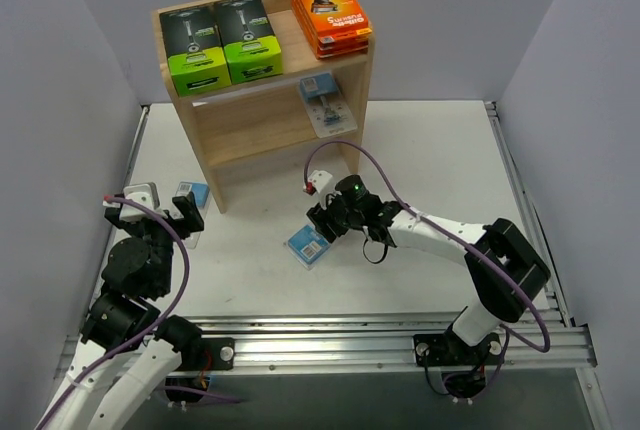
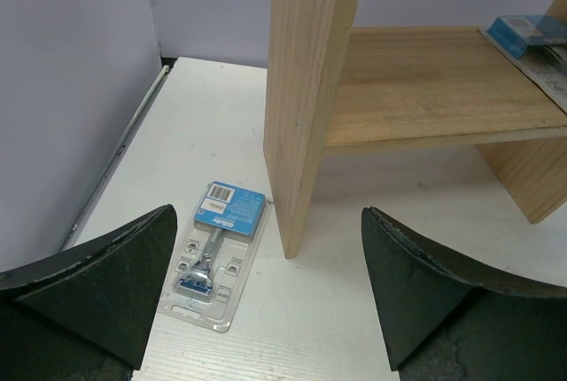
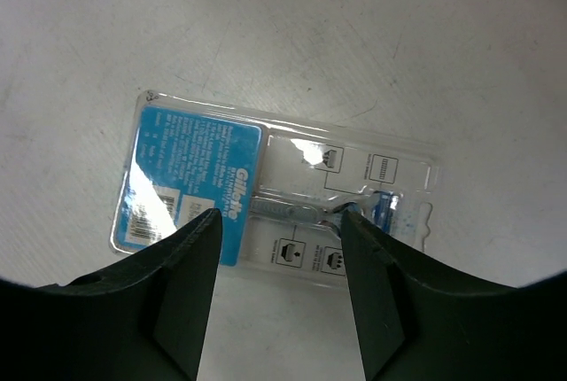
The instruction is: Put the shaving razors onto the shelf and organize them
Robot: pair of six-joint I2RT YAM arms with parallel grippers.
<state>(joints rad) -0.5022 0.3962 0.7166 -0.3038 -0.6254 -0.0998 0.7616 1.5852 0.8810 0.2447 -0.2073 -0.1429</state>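
Note:
The wooden shelf (image 1: 262, 122) holds two black-and-green razor boxes (image 1: 222, 40) and a stack of orange razor boxes (image 1: 332, 12) on top, plus a blister pack (image 1: 325, 105) on the middle tier. My right gripper (image 1: 322, 218) hovers open over a blue-card blister pack (image 3: 275, 190) lying flat on the table; its fingertips stand apart at the pack's near edge with nothing between them. My left gripper (image 2: 268, 214) is wide open and high over the table. Another blister pack (image 2: 215, 252) lies just ahead of it, beside the shelf's side panel (image 2: 306, 89).
Grey walls enclose the table on the left, right and back. A metal rail (image 1: 400, 335) runs along the near edge by the arm bases. The right arm's purple cable (image 1: 400, 190) loops above the table in front of the shelf.

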